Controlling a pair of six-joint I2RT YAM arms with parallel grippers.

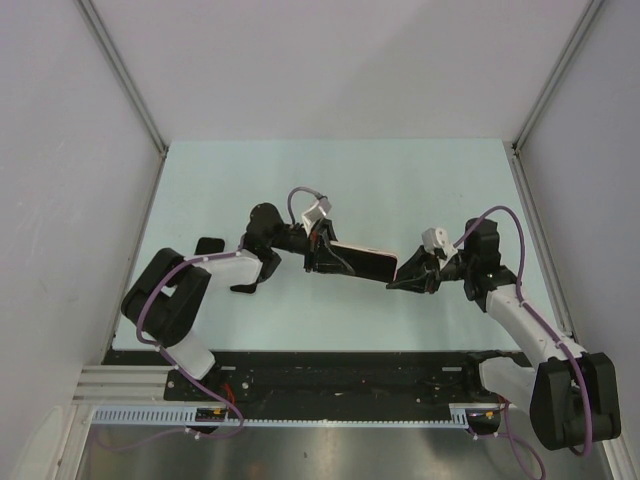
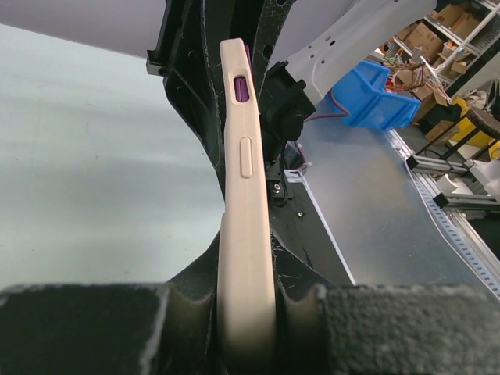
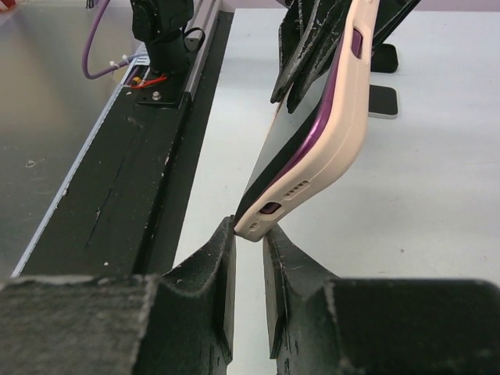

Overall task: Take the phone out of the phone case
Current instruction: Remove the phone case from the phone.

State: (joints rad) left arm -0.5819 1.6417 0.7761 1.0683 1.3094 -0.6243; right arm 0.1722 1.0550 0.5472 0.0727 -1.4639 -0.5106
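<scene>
— Where is the phone from your seat?

— I see the purple-edged, black-screened phone (image 3: 275, 168) sitting inside the beige rubbery phone case (image 3: 344, 117). Purple shows along the case's lip and through a side cutout. The pair hangs in the air between the two arms, above the pale green desk (image 1: 400, 190) and not touching it.

— Who has it?

— My left pincer (image 2: 246, 316) is clamped on one end of the case, with one pad on the screen side and one on the back.

— And the right?

— The right pincer (image 3: 250, 242) has its fingers drawn nearly together, with a narrow slit between them. The case's lower corner, beside the speaker holes, sits at the mouth of that slit and touches one fingertip. I cannot tell whether it is actually pinched.

— Any other container?

— A blue plastic bin (image 2: 367, 90) stands beyond the desk. Its contents are hidden from me.
</scene>
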